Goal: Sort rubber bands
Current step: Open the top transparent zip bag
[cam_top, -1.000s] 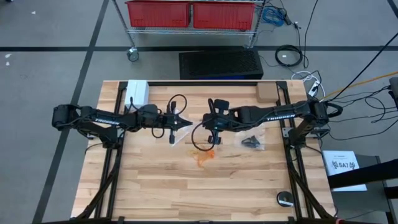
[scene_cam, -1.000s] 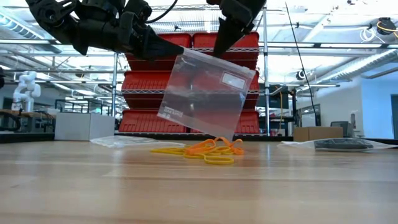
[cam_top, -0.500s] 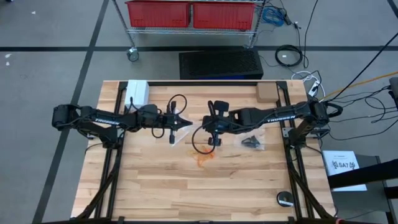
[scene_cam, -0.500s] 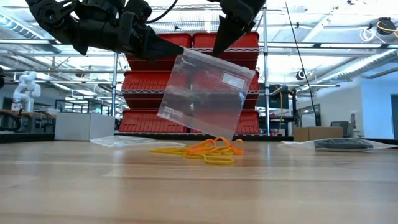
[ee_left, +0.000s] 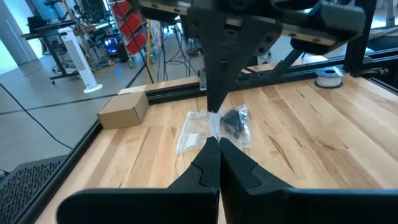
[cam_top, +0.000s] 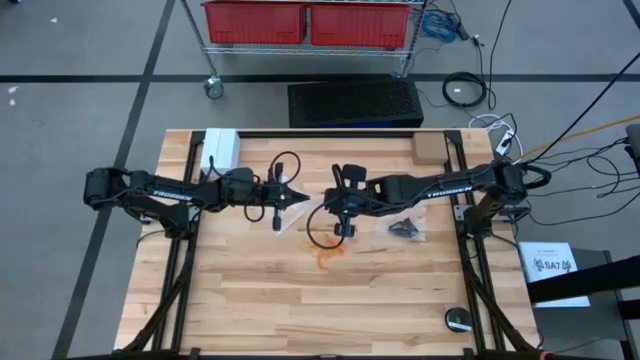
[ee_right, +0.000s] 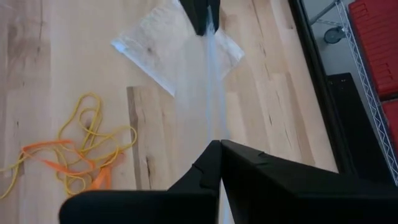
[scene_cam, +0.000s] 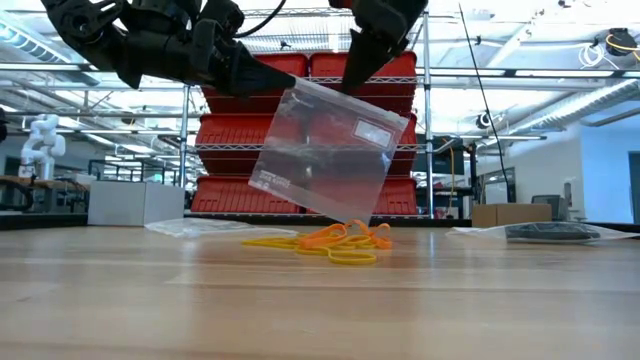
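A clear plastic zip bag (scene_cam: 320, 150) hangs tilted in the air between my two grippers. My left gripper (cam_top: 302, 200) is shut on it from the left, and my right gripper (cam_top: 336, 203) is shut on it from the right. The right wrist view shows the bag (ee_right: 214, 81) edge-on. Below the bag, a loose pile of orange and yellow rubber bands (scene_cam: 335, 240) lies flat on the wooden table (cam_top: 240, 300); it shows in the high view as the rubber bands (cam_top: 328, 255) and in the right wrist view as the rubber bands (ee_right: 74, 155). Black bands sit inside another clear bag (cam_top: 405, 230) on the table. My left gripper pinches the bag's upper edge at its left corner (scene_cam: 290, 92) between both shut fingers, coming level from the table's left. The bag is lifted clear and hangs tilted below. My right gripper pinches the same upper edge farther along (scene_cam: 352, 98), slanting down from above. The bag hangs clear of the table.
An empty clear bag (ee_right: 168, 53) lies flat on the table behind the held one. A cardboard box (cam_top: 428, 148) and a white box (cam_top: 220, 148) stand at the far edge. A tape roll (cam_top: 458, 320) sits near the right front corner. Red bins (scene_cam: 300, 130) fill the shelf beyond.
My right gripper has shifted a little toward the left gripper. The hanging bag has moved slightly toward the table's left, and its lower corner has swung with it. The rubber band pile has stayed where it was.
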Robot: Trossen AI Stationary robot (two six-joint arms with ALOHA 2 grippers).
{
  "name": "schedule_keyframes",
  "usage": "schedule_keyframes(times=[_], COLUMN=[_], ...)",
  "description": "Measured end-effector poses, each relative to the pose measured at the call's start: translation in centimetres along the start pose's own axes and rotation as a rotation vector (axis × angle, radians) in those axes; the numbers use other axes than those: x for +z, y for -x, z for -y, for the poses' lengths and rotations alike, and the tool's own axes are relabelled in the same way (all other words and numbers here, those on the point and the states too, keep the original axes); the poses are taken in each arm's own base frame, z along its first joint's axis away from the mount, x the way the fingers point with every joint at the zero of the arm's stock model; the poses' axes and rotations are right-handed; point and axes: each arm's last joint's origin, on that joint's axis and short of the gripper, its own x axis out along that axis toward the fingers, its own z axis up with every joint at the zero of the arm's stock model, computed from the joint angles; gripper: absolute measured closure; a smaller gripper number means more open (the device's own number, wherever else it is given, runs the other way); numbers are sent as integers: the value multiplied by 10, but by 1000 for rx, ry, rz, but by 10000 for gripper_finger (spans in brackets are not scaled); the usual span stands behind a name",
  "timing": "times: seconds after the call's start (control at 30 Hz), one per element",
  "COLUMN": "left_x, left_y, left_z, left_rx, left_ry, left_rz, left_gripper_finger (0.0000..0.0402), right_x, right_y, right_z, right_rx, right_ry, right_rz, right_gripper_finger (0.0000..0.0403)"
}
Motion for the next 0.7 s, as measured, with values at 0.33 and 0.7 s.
schedule_keyframes(times=[0.33, 0.7], left_x=[0, 0], left_y=[0, 0], left_z=[0, 0], left_rx=[-1, -9], left_ry=[0, 0], left_rz=[-1, 1], left_gripper_finger=[402, 402], right_x=[1, 3], right_y=[-19, -45], right_z=[2, 9], right_rx=[4, 6], right_ry=[8, -14], right_rz=[-11, -18], right_gripper_finger=[403, 403])
